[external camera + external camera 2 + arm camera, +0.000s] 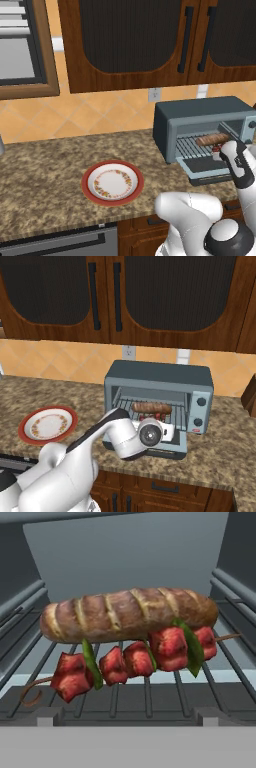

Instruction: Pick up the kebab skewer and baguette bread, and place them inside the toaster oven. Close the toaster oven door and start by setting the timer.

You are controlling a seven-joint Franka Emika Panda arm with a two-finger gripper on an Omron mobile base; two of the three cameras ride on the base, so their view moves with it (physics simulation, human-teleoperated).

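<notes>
The toaster oven [200,112] [160,373] stands on the counter with its door [172,448] dropped open. On the wire rack [150,697] lies the baguette bread [130,612] [212,139] [151,407], lengthwise across the oven. Just in front of the loaf and touching it rests the kebab skewer [135,657] [152,416], with red chunks and green pieces. My gripper [221,150] [167,431] hovers over the open door at the oven mouth, pointing in at the food. It is open and holds nothing.
An empty red-rimmed plate [113,182] [48,424] sits on the granite counter left of the oven. The knob panel [201,408] is on the oven's right side. Dark wooden cabinets [165,291] hang above, and a wall outlet [128,351] is behind the oven.
</notes>
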